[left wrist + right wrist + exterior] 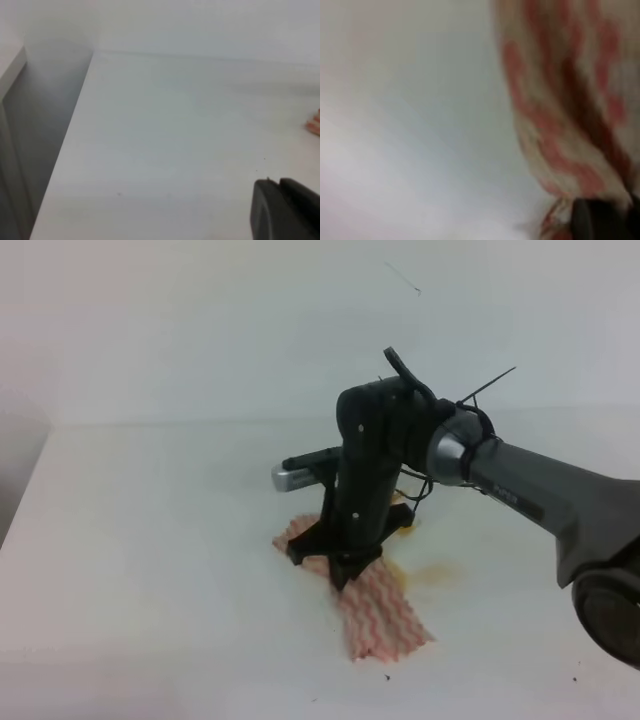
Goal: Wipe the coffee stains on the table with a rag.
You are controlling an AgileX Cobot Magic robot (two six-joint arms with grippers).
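Note:
The pink-red and white zigzag rag lies on the white table, stretched from the middle toward the front. My right gripper points down onto the rag's middle and appears shut on it. In the right wrist view the rag fills the right side, blurred, with a dark fingertip at the bottom. An orange-brown coffee stain shows just right of the rag, partly hidden by it and the arm. Only a dark part of my left gripper shows, over bare table.
The table's left edge drops to a grey gap beside a wall. A white wall stands behind the table. Tiny dark specks lie near the front edge. The right arm reaches in from the right.

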